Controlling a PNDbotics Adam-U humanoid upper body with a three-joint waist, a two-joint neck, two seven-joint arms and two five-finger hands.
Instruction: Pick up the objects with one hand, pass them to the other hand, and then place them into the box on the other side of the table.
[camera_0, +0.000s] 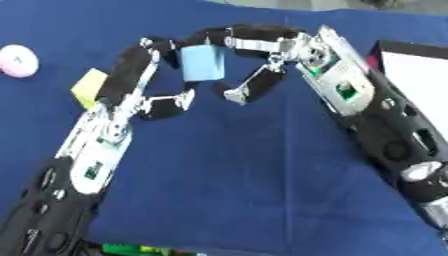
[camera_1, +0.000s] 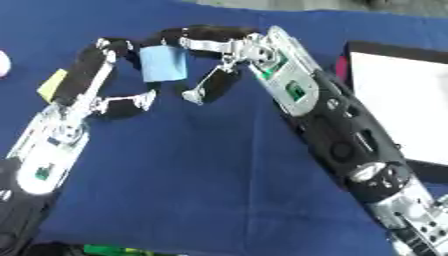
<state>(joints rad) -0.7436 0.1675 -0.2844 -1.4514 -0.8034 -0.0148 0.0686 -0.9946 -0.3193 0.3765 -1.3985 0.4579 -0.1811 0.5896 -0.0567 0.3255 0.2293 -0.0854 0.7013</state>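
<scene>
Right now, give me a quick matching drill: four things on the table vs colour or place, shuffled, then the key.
Column 1:
1. block held between the two hands
2. block beside the left hand
3. round object
4. box

Column 2:
A. pink, at the far left edge of the cloth
B. white inside with a dark rim, at the right edge
C. light blue, up between the fingers of both hands
D. yellow, lying on the blue cloth, partly hidden by the left hand

The right hand reaches in from the right.

Pairs: 1-C, 2-D, 3-A, 4-B
</scene>
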